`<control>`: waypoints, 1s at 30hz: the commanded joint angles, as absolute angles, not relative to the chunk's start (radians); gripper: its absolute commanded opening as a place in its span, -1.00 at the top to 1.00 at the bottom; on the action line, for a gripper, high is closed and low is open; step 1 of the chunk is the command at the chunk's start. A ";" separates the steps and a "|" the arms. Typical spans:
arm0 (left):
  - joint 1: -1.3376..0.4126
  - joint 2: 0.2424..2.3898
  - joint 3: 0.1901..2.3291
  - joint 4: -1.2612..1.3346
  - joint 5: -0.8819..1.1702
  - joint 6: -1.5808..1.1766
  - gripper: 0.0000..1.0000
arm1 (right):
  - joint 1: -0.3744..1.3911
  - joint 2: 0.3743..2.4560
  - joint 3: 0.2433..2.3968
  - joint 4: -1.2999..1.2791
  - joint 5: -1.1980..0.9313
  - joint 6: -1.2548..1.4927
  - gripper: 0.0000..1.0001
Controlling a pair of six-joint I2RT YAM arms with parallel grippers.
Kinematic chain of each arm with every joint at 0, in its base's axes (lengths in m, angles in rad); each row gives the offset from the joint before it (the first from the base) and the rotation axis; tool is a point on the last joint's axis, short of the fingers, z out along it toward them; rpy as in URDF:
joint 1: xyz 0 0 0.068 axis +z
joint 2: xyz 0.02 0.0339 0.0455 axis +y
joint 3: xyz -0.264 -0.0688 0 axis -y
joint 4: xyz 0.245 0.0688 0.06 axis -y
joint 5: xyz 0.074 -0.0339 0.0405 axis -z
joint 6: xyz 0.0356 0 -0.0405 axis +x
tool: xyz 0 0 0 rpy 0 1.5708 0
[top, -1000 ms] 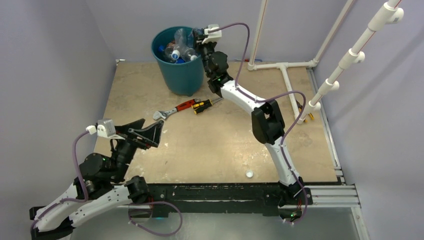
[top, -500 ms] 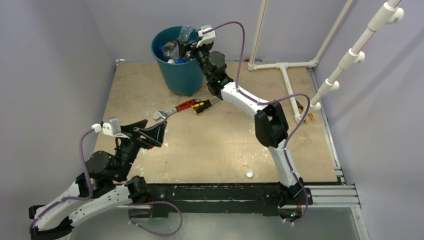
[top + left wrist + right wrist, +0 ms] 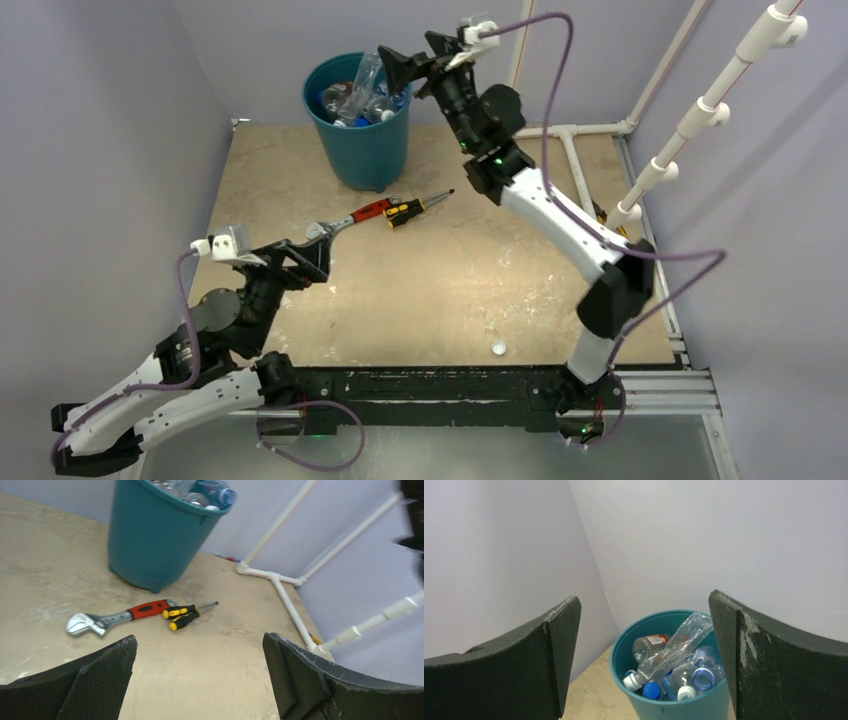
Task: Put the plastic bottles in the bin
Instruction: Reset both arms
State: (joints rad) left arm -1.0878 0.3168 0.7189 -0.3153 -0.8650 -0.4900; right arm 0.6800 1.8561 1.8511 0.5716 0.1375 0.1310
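On the tan tabletop (image 3: 450, 290), the round teal plastic bin (image 3: 365, 140) is holding the clear plastic bottles (image 3: 674, 650), the topmost leaning diagonally, white cap down. The right gripper (image 3: 412, 55), near its rim, and the left gripper (image 3: 305, 262) are gaping empty.

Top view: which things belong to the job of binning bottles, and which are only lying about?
For the job:
plastic bottles, lying inside the bin
bin

Lying about:
wrench
screwdriver
small white round object
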 commanded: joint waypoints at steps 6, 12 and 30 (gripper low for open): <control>-1.089 0.561 0.861 -0.612 -1.109 -0.722 -0.97 | 0.687 1.327 1.316 0.406 0.002 0.258 -0.98; -1.089 0.651 0.852 -0.583 -1.071 -0.787 -0.99 | 0.689 1.072 1.054 0.306 0.055 0.346 -0.98; -1.089 0.719 0.779 -0.590 -0.965 -0.921 -0.99 | 0.688 0.667 0.714 -0.261 0.482 0.600 -0.98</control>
State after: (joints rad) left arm -1.0878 0.7250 0.8173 -0.6182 -0.9997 -0.8688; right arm 0.6880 0.6575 0.7082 -0.0772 0.3389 0.4923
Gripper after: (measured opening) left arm 0.993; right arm 0.987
